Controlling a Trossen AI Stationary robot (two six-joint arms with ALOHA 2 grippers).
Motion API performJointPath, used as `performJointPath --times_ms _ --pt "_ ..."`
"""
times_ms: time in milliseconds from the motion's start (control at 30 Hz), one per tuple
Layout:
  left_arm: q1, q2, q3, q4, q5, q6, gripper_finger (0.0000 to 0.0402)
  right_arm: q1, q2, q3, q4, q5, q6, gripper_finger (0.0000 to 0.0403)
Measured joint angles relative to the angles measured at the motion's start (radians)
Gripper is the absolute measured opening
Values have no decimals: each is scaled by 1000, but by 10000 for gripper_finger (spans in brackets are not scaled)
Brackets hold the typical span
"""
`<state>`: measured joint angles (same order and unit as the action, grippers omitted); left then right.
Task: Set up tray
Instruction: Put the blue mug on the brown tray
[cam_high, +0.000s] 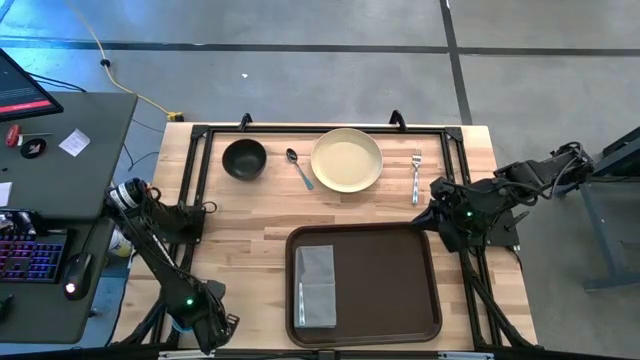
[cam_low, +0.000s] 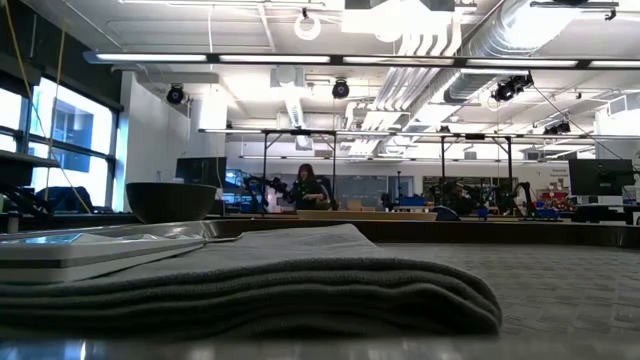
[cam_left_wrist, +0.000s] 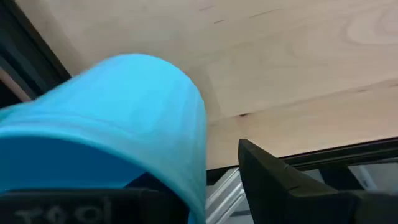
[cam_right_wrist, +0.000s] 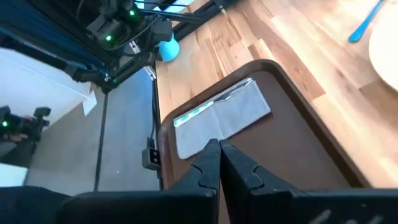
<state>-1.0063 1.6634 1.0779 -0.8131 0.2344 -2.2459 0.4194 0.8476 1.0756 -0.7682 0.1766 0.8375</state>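
Observation:
The dark brown tray (cam_high: 385, 290) (cam_right_wrist: 292, 149) lies at the table's near edge. A folded grey napkin (cam_high: 316, 285) (cam_right_wrist: 224, 118) (cam_low: 250, 280) rests flat on the tray's left part, with a slim shiny utensil (cam_high: 301, 302) along its left edge. My right gripper (cam_high: 440, 228) (cam_right_wrist: 219, 155) is shut and hangs above the tray's far right corner, touching nothing. My left gripper (cam_high: 215, 325) is closing at the table's near left corner. A light blue rounded thing (cam_left_wrist: 118, 124) (cam_right_wrist: 168, 47) sits at its tip; whether it is held does not show.
Along the far side lie a black bowl (cam_high: 244, 158) (cam_low: 172, 200), a spoon (cam_high: 300, 168), a pale yellow plate (cam_high: 347, 160) and a fork (cam_high: 416, 175). Bare wood (cam_high: 250, 230) lies between them and the tray. A dark frame (cam_high: 200, 130) rims the table. A person (cam_low: 305, 185) sits far behind.

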Motion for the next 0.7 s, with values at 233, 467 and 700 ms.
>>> performJointPath --times_ms 233,467,700 --pt "12 0 40 -24 -14 171 59 0 73 0 82 1 79 0" --pt "69 0 98 -85 -33 422 40 1 178 0 184 -27 171 0" --pt "259 0 295 -309 -117 866 35 51 265 0 216 -135 313 0"
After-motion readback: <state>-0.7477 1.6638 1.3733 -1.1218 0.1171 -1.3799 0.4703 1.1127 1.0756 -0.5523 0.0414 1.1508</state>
